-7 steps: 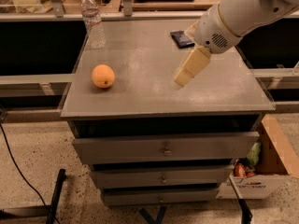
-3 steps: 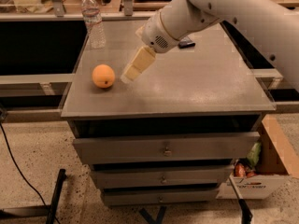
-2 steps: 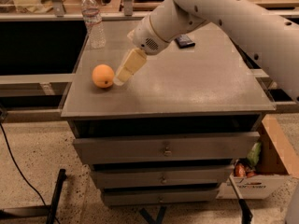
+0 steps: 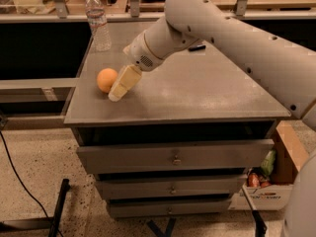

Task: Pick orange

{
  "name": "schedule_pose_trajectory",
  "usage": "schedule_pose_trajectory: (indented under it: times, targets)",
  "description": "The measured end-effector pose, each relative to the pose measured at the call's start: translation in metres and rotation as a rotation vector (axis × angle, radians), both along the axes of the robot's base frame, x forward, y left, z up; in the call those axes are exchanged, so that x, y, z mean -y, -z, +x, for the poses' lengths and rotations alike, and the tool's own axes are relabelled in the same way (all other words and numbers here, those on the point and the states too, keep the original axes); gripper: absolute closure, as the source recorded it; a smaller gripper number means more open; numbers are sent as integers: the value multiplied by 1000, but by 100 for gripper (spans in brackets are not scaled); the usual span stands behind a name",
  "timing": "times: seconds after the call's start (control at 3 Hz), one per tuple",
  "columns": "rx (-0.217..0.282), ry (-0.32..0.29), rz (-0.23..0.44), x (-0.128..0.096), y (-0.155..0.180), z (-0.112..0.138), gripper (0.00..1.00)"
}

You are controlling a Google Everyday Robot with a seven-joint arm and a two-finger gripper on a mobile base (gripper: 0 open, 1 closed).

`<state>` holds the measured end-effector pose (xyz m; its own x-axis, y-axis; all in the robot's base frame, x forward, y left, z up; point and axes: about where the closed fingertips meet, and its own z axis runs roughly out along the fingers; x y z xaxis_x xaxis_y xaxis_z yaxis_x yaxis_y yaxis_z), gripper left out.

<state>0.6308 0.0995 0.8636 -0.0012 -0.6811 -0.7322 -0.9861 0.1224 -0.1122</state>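
Here the arm (image 4: 197, 19) is slanting down across the bench (image 4: 197, 93), the tool (image 4: 116, 93) sitting just beside the orange (image 4: 106, 79) near the left edge; clenched or released, I cannot tell.

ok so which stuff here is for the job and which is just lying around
For the job:
- orange, left side of the cabinet top
- gripper, low on the top, right beside the orange

Lying about:
- bottle, back left corner
- small dark object behind the arm
- box on the floor

grey metal drawer cabinet (image 4: 173, 158) on speckled floor (image 4: 42, 164); cardboard box (image 4: 292, 154) at right; end effector (image 4: 116, 92) near the surface's (image 4: 212, 90) left edge.
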Motion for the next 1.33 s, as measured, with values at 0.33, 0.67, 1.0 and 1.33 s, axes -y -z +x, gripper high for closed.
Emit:
schedule_pose_trajectory:
  times: [0.33,0.67,1.0,1.33]
  targets:
    - [-5,-1,8,-4,4,1,0]
    - [-7,-8,23,-12,8,4,0]
    - [-6,-22,41,-23,9,6,0]
    - [-10,-32,52,-31,10,7,18]
